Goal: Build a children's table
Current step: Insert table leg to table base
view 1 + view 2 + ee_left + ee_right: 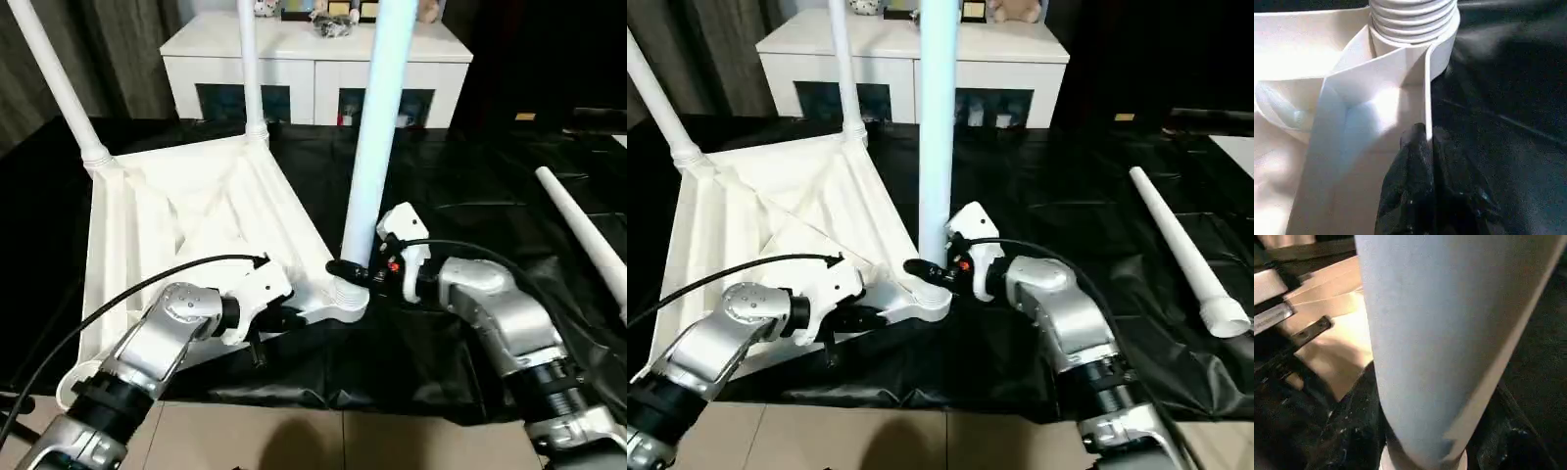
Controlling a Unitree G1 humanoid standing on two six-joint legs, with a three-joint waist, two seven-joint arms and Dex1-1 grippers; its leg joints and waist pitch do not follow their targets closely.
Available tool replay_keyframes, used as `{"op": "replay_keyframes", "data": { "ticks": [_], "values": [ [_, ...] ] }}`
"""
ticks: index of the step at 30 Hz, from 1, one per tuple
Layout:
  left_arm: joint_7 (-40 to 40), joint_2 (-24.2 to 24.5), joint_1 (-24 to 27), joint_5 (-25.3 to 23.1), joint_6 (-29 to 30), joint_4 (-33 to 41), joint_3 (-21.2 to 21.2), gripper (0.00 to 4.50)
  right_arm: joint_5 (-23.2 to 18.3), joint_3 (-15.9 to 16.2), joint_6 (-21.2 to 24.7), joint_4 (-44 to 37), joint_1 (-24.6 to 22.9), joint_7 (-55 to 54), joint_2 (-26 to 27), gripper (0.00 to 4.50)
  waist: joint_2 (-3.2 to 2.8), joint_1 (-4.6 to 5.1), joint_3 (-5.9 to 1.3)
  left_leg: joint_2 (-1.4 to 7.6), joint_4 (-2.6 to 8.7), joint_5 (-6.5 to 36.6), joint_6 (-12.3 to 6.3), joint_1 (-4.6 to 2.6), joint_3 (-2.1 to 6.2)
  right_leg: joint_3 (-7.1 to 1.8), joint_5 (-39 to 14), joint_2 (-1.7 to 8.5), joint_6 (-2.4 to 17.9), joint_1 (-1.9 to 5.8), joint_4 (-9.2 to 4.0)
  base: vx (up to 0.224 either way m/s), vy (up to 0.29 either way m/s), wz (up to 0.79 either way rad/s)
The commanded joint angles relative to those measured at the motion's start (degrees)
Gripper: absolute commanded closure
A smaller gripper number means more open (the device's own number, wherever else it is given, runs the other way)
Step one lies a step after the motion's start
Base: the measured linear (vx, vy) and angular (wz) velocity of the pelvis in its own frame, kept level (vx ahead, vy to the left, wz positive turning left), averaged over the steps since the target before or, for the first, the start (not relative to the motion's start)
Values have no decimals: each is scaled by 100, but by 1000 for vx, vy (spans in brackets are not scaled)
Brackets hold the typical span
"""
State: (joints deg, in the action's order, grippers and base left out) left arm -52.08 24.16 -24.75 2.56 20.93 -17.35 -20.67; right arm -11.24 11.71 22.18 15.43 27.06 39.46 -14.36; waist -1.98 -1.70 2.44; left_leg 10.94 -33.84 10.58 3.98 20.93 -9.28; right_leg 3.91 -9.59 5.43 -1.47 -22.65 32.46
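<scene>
The children's table top lies underside up on the black-covered work table. Two white legs stand in its far corner sockets. A third leg stands upright in the near right socket. My right gripper is shut on this leg just above the socket, a black finger on either side of the tube. My left gripper is shut on the top's thin side rim close to that same corner. A fourth leg lies loose on the black cover at the right.
A white cabinet with glass doors stands behind the work table. The black cover is wrinkled between the table top and the loose leg. Tiled floor shows past the near edge.
</scene>
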Motion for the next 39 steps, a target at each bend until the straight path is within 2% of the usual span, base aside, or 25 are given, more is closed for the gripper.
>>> {"op": "replay_keyframes", "data": {
  "ticks": [1, 2, 3, 4, 5, 6, 7, 8, 9, 12, 17, 19, 20, 22, 23, 24, 25, 26, 27, 28, 29, 30, 31, 33, 39],
  "values": [
    [894, -245, -384, -1, 51, -383, 573, 450, 474, -60, 271, 961, -194, -940, 181, 266, -35, 178, -131, 101, 521, 3987, 259, -236, 187, 277, -4386, 117, 8, 53, -777, -52, 25, -10],
    [918, -258, -393, -2, 61, -401, 581, 450, 478, -66, 269, 975, -188, -967, 194, 266, -120, 179, -107, 170, 668, 4350, 301, -199, 224, 383, -4056, 53, 63, 163, -690, -127, 43, -10],
    [1384, -505, -571, -18, 254, -742, 728, 450, 561, -170, 214, 1238, -67, -1478, 420, 266, -275, -192, -173, 344, 1286, 5153, 390, 370, 16, 269, -1245, -44, 499, 680, 626, -127, 43, -10],
    [1482, -557, -612, -24, 297, -815, 754, 450, 575, -191, 203, 1296, -40, -1585, 468, 266, -190, -215, -145, 370, 1386, 5029, 258, 226, -80, 124, -1179, -72, 456, 518, 753, -117, -22, 10],
    [1736, -694, -727, -45, 406, -1016, 812, 450, 608, -247, 177, 1458, 40, -1880, 595, 266, 313, -210, -246, 63, 503, 3213, 269, -340, -45, -281, -3951, 378, 175, -26, -208, 29, -100, 15],
    [1975, -843, -862, -87, 518, -1226, 831, 450, 633, -314, 140, 1662, 144, -2222, 738, 266, 211, -179, -190, -32, -238, 2282, 201, -609, 50, -299, -5415, 878, 451, -367, -712, 29, -100, 15],
    [2188, -1018, -1011, -111, 633, -1446, 838, 450, 660, -377, 90, 1882, 262, -2567, 887, 266, 339, -168, -202, -74, -322, 629, -34, -57, 198, -361, -5916, 947, 349, 86, -665, 53, -37, -28],
    [2318, -1163, -1131, -130, 681, -1633, 843, 450, 686, -420, 37, 2053, 353, -2821, 1000, 266, 217, -252, -230, 18, -31, 357, 86, 151, 252, -246, -5353, 889, 401, 322, -478, 13, 58, -47],
    [2360, -1212, -1171, -136, 694, -1697, 846, 450, 696, -434, 19, 2109, 383, -2903, 1037, 266, 30, -58, -150, 104, 492, 2261, 545, 174, 305, 69, -3933, 306, 353, 256, -296, 13, 58, -47],
    [2697, -1535, -1494, -378, 583, -2140, 631, 450, 610, -783, -92, 2558, 592, -3604, 1395, 266, -79, -12, -162, 87, 565, 3985, 591, -222, 336, 47, -3393, 274, 590, 92, -461, -2, 20, -6],
    [3014, -1993, -1871, -420, 579, -2477, 610, 450, 683, -963, -329, 3122, 832, -4208, 1634, 266, -153, -44, -200, 215, 932, 4515, 534, -125, 311, 53, -2448, 228, 605, 430, -198, -21, 35, 2],
    [3052, -2036, -1932, -418, 588, -2546, 626, 450, 669, -1044, -428, 3328, 930, -4342, 1665, 266, -69, -60, -173, 98, 729, 4181, 548, -301, 215, 6, -3245, 363, 607, 169, -522, 0, 0, 0],
    [3038, -2021, -1941, -423, 568, -2594, 622, 450, 657, -1086, -465, 3415, 981, -4356, 1675, 266, -57, -12, -112, 56, 631, 4095, 437, -361, 208, 145, -3887, 376, 434, 124, -700, 0, 0, 0],
    [2969, -1966, -1923, -457, 546, -2625, 579, 450, 643, -1131, -485, 3491, 1037, -4345, 1681, 266, -165, -1, -109, 151, 869, 4467, 472, -143, 247, 300, -3595, 266, 257, 403, -493, 0, 0, 0],
    [2933, -1928, -1896, -468, 538, -2606, 568, 450, 637, -1153, -495, 3522, 1071, -4342, 1674, 266, -290, -166, -142, 302, 1405, 5134, 601, 286, 115, 235, -2067, 58, 508, 837, 502, 0, 0, 0],
    [2910, -1906, -1892, -481, 509, -2636, 575, 450, 647, -1192, -523, 3590, 1122, -4350, 1675, 266, -228, -267, -209, 282, 1398, 4996, 564, 252, 9, 163, -1340, 41, 521, 784, 530, 0, 0, 0],
    [2901, -1897, -1889, -483, 500, -2644, 581, 450, 649, -1206, -531, 3613, 1141, -4350, 1675, 266, 115, -246, -247, 76, 963, 3884, 534, -376, -146, -112, -2504, 264, 599, 83, -83, 2, -73, 20],
    [2899, -1895, -1899, -490, 477, -2687, 593, 450, 658, -1233, -565, 3679, 1180, -4360, 1680, 266, 187, -220, -153, -21, 199, 3331, 397, -730, -9, -162, -4210, 661, 639, -349, -707, 73, -76, -8],
    [2887, -1882, -1904, -490, 461, -2716, 599, 450, 652, -1263, -603, 3757, 1235, -4357, 1680, 266, 223, -286, -114, 88, 47, 941, -172, 2, 264, -396, -5353, 1101, 561, 386, -722, 73, -76, -8],
    [2865, -1865, -1908, -487, 447, -2731, 598, 450, 634, -1284, -630, 3827, 1288, -4321, 1678, 266, 93, -329, -159, 127, 350, 668, 22, 215, 317, -203, -4545, 863, 512, 600, -534, 100, 28, -46],
    [2817, -1838, -1913, -478, 427, -2729, 589, 450, 618, -1295, -665, 3929, 1377, -4241, 1675, 266, -36, -263, -256, 188, 585, 1327, 383, -19, 278, -32, -2710, 332, 494, 324, -298, 87, 55, -30],
    [2793, -1826, -1912, -474, 423, -2715, 585, 450, 617, -1290, -664, 3950, 1407, -4202, 1675, 266, 19, -183, -232, 163, 629, 1814, 464, -1, 303, -18, -2245, 249, 541, 321, -228, 87, 55, -30],
    [2750, -1807, -1905, -472, 413, -2690, 571, 450, 618, -1285, -662, 3970, 1441, -4150, 1674, 266, -107, -164, -234, 145, 662, 2807, 667, -117, 292, -74, -2056, 244, 722, 243, -247, 0, 0, 0],
    [2513, -1718, -1842, -459, 385, -2546, 493, 450, 608, -1270, -624, 3975, 1513, -3917, 1654, 266, -37, -86, -194, 107, 655, 3550, 614, -192, 273, -128, -2255, 250, 842, 175, -334, 0, 0, 0],
    [1271, -1140, -1413, -419, 335, -1750, 53, 450, 590, -882, -169, 3611, 1482, -2429, 1290, 266, 39, -80, -251, 122, 649, 2422, 120, -36, 162, -197, -1972, 289, 973, 263, -325, 0, 0, 0]
  ]
}}
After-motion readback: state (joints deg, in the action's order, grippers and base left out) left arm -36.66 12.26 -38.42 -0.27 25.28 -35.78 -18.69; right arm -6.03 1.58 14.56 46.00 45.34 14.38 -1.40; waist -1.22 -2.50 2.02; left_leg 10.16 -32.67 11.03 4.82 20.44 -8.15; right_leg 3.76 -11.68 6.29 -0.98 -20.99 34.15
